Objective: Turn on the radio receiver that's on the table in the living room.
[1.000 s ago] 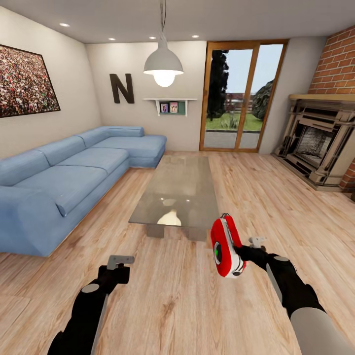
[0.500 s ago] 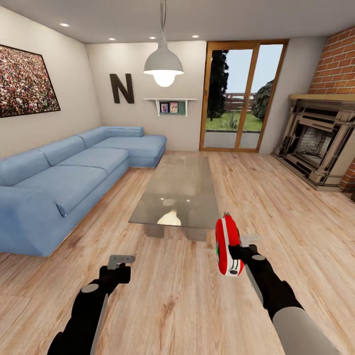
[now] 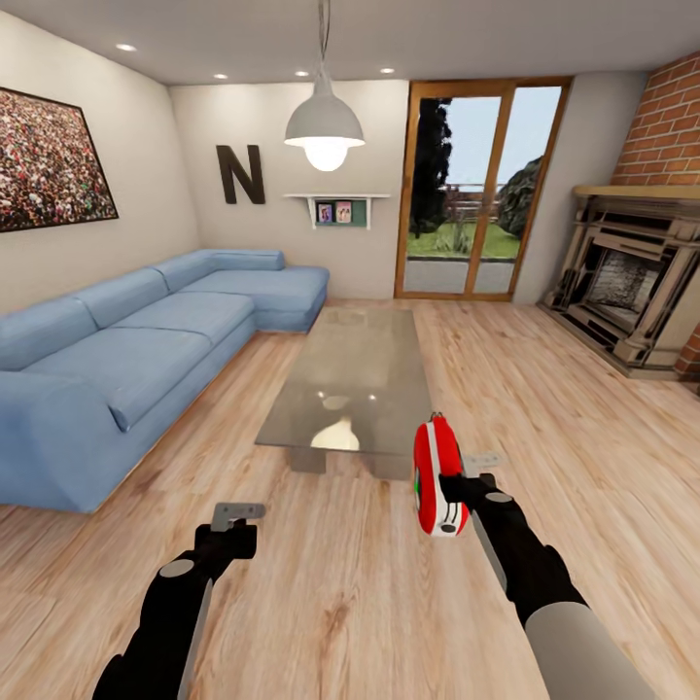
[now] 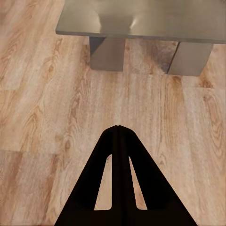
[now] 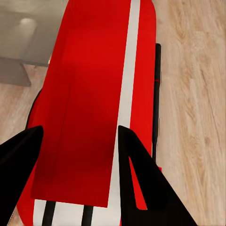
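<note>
The red radio receiver point(image 3: 433, 476) with white trim hangs edge-on in the air above the wood floor, just in front of the coffee table's near right corner. My right gripper point(image 3: 449, 489) is shut on it; in the right wrist view the red body point(image 5: 94, 108) lies between the two black fingers point(image 5: 141, 183). The dial is hidden from the head view. The long grey glossy table point(image 3: 355, 374) stands ahead with nothing on its top. My left gripper point(image 3: 238, 510) is shut and holds nothing, low over the floor before the table's near edge point(image 4: 141, 28).
A blue corner sofa point(image 3: 126, 350) runs along the left. A brick fireplace point(image 3: 632, 282) stands at the right and a glass door point(image 3: 476, 185) at the back. A white pendant lamp point(image 3: 324, 126) hangs over the table. Wood floor point(image 3: 340, 603) lies open around me.
My right gripper has turned the radio from face-on to edge-on and shifted it slightly left and up. The left arm has not moved.
</note>
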Available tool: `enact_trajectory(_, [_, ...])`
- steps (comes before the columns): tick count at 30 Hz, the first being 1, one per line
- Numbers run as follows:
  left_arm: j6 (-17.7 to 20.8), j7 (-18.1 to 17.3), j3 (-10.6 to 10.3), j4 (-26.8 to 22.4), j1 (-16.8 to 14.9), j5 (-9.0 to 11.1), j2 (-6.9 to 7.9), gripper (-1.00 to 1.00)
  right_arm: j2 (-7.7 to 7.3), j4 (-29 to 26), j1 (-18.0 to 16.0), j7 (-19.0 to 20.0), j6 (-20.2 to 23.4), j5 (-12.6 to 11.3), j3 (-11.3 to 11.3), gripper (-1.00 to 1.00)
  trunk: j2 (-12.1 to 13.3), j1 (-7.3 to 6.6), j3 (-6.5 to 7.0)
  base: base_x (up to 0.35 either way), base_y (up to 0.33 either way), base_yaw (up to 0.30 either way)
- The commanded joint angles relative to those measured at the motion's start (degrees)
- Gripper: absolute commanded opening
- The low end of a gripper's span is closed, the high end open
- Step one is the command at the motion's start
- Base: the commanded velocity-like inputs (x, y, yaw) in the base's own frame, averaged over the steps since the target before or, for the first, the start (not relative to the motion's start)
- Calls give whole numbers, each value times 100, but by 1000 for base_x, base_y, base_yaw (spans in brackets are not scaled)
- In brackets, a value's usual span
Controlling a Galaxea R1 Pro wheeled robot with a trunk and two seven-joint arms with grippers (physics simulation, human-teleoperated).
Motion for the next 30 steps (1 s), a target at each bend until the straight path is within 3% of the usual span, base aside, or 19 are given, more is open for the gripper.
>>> enact_trajectory(1, [0, 0, 0, 0, 0, 0, 0, -100, 4, -4, -2, 0, 2, 13, 1, -100, 0, 0, 1, 311, 50, 0])
enact_trajectory(30, [35, -1, -8, 7, 0, 0, 0, -100, 11, 20, -2, 0, -53, 13, 4, -100, 0, 0, 1, 334, 3, 0])
